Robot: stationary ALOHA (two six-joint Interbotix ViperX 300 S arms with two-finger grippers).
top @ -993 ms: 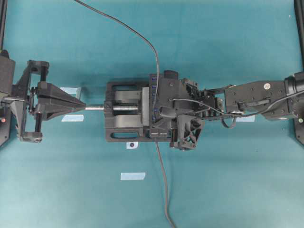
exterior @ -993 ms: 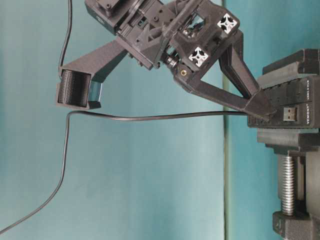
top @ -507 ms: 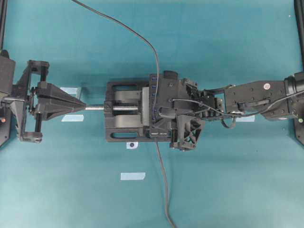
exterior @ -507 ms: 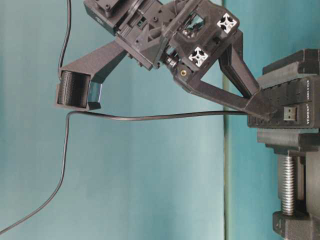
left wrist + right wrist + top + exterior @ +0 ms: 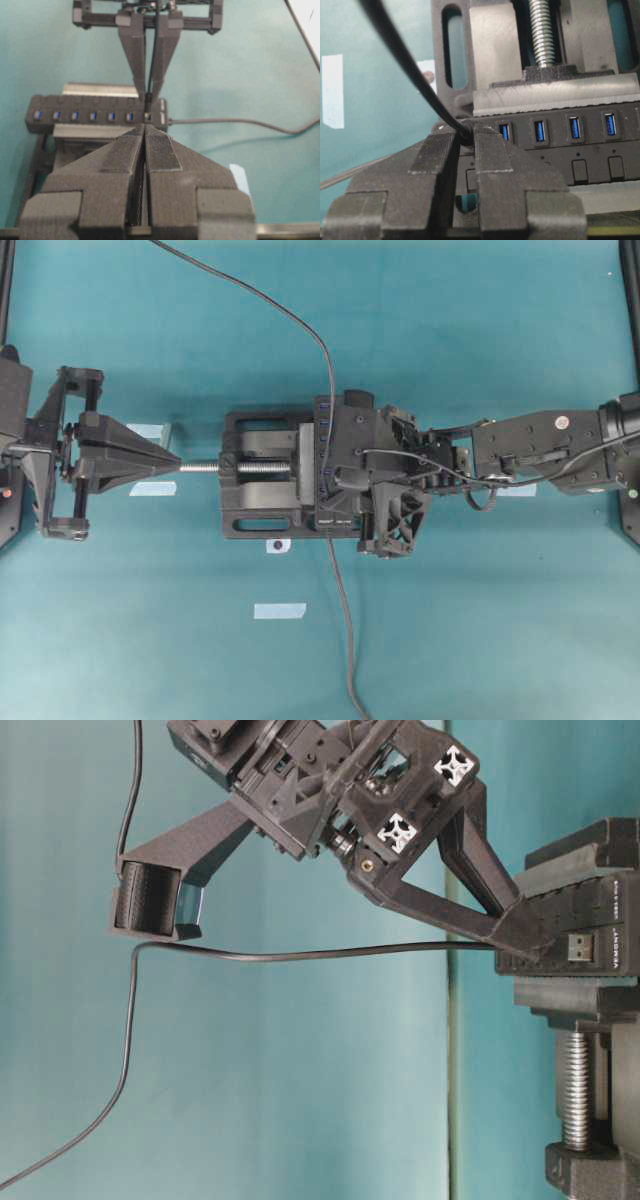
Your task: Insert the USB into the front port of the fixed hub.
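Teal worktop [image 5: 480,640] all round, with a few bits of pale tape stuck to it and a black vise [image 5: 262,486] sitting in the middle. Clamped in that vise is the fixed hub [image 5: 580,145] — long black bar, row of blue ports along it.

Right claw [image 5: 465,142] is pinched together on the USB [image 5: 466,138], right where the thin cable [image 5: 300,956] leaves the plug. It's down at the end port of the hub, the one nearest the hub's own lead. From the left wrist view the fingertips [image 5: 142,75] come to a point exactly over that last port, and I can't see any blue there, but the plug isn't in the socket yet. Its metal shell still shows bare beyond the fingertips.

Left claw [image 5: 170,462] is closed with nothing in it, parked off the end of the vise screw [image 5: 205,467], well away from the hub.

So I'd say we're near the end — what's left looks like lining it up with the port and pushing it in, then letting go and backing off.
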